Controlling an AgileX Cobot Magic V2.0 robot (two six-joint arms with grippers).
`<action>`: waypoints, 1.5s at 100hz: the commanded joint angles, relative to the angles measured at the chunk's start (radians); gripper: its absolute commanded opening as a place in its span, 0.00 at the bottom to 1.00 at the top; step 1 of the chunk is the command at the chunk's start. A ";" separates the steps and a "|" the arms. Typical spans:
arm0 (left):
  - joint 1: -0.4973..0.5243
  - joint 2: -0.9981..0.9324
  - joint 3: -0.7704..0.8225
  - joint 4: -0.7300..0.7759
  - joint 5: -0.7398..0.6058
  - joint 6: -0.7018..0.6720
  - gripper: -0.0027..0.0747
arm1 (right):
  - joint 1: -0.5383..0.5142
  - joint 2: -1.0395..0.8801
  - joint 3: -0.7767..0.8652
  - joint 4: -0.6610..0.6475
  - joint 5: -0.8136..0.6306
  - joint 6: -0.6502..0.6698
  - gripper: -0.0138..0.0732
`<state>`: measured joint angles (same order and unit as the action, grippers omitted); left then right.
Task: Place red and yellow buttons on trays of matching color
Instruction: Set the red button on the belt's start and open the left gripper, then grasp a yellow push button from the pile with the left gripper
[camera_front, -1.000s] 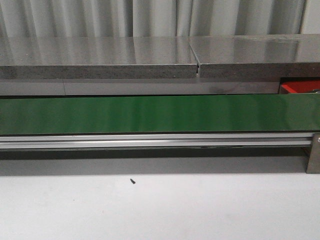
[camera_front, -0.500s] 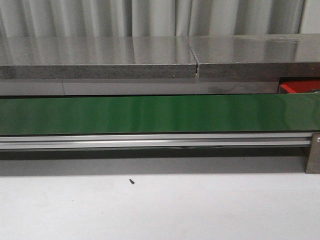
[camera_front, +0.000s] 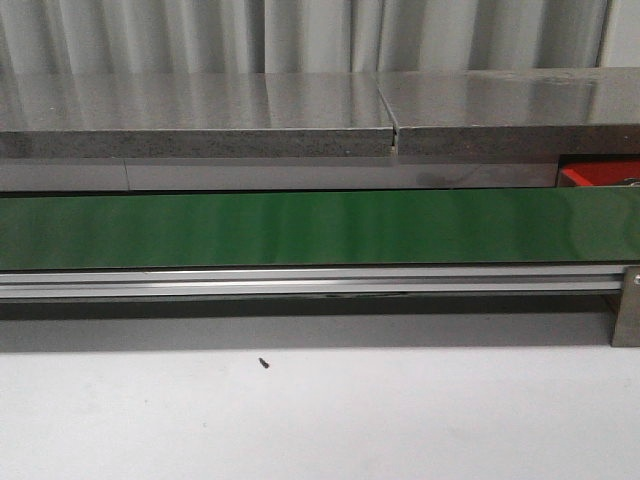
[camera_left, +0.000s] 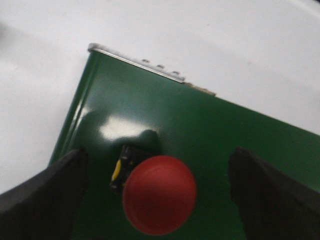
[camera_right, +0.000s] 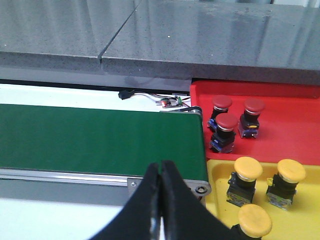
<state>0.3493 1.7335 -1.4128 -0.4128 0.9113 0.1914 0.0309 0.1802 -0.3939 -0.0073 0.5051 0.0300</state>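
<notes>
Straddling the red mushroom-capped plastic button (camera_left: 159, 194) on the long green belt (camera_left: 225, 135), my left end effector (camera_left: 159, 192) gapes wide; next, close. My right end effector (camera_right: 161, 200) is pinched, empty.

Grey speckled stone-look counter (camera_front: 200, 115) runs the full width at the back, glossy top, split by a seam (camera_front: 396, 135) right of centre. Behind the counter: pale corrugated wall panel (camera_front: 300, 35) with vertical ribs. Below the counter, toward the camera: plain white tabletop (camera_front: 400, 420), with a small dark speck (camera_front: 265, 363) on it. Light is even and soft, with faint reflections on the counter.
</notes>
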 joint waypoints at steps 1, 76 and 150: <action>-0.005 -0.070 -0.056 -0.082 -0.031 0.021 0.77 | -0.002 0.009 -0.025 -0.004 -0.072 -0.012 0.03; 0.210 0.079 -0.146 -0.005 -0.059 -0.060 0.77 | -0.002 0.009 -0.025 -0.004 -0.072 -0.012 0.03; 0.235 0.369 -0.378 -0.024 -0.143 -0.062 0.77 | -0.002 0.009 -0.025 -0.004 -0.072 -0.012 0.03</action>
<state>0.5827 2.1406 -1.7365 -0.4033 0.8231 0.1425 0.0309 0.1802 -0.3939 -0.0073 0.5051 0.0300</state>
